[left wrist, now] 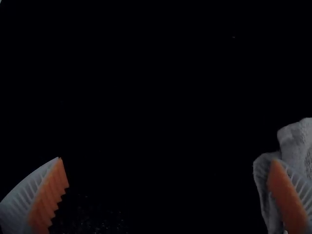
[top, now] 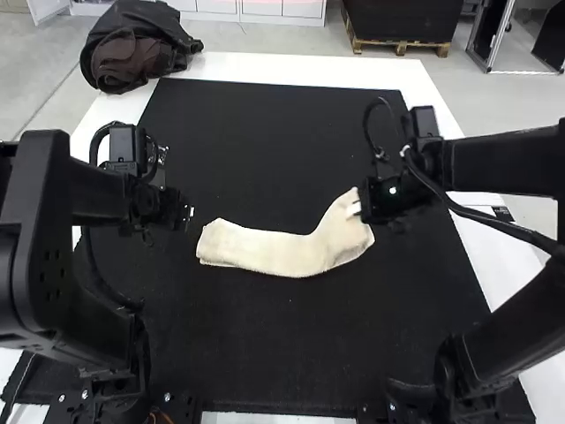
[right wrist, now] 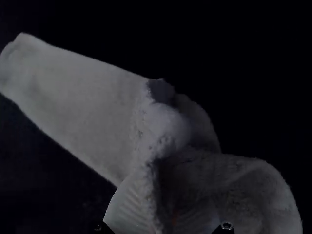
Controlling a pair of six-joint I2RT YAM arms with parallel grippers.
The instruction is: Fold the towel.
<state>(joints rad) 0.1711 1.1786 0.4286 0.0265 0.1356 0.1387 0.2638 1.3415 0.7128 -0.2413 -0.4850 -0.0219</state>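
Towel, fuzzy cream cloth, narrow strip, one end bunched

From my remote station I classify this site as a robotics lab or similar technical workspace. Indicators, high view: a black jointed left robot arm, a matching right robot arm with an exposed black cable, and a white flat bench bearing a black rectangular mat.

Cream towel, folded lengthwise, bent
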